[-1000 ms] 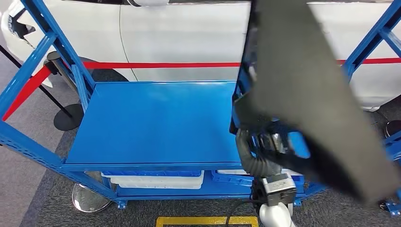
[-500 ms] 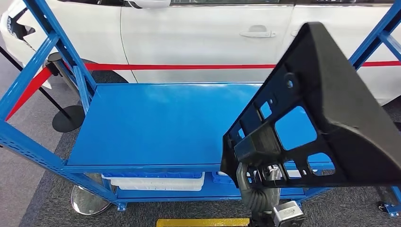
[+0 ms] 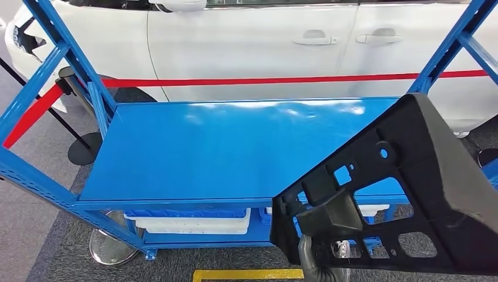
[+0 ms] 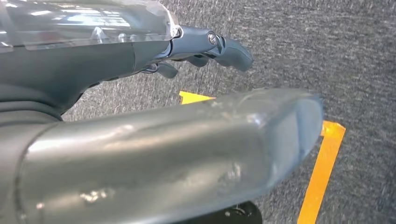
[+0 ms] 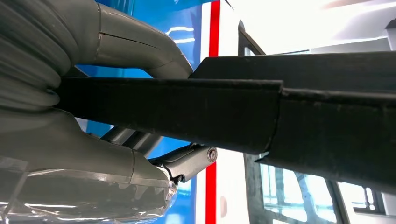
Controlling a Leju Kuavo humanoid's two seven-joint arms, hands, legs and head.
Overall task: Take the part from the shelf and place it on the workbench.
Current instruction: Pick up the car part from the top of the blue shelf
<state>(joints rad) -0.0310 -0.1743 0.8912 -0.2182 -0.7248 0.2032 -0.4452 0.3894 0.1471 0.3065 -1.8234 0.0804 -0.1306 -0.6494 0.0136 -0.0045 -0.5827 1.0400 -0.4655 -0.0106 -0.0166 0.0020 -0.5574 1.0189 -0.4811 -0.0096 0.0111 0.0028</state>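
Part [image 3: 411, 194], black and perforated, sits clamped in your right hand [image 5: 116, 93], thumb on one face and fingers [image 5: 187, 161] on the other; it rises tilted from that hand, in front of the blue shelf [image 3: 205, 153]. Your left hand [image 4: 205, 46] hangs over grey carpet [image 4: 327, 46], holding nothing, fingers loosely extended.

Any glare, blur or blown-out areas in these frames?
Head view: sharp, soft glare patches on the glossy blue shelf board. Left wrist view: the left hand close and soft. Right wrist view: background blown out white behind the large black plastic part.
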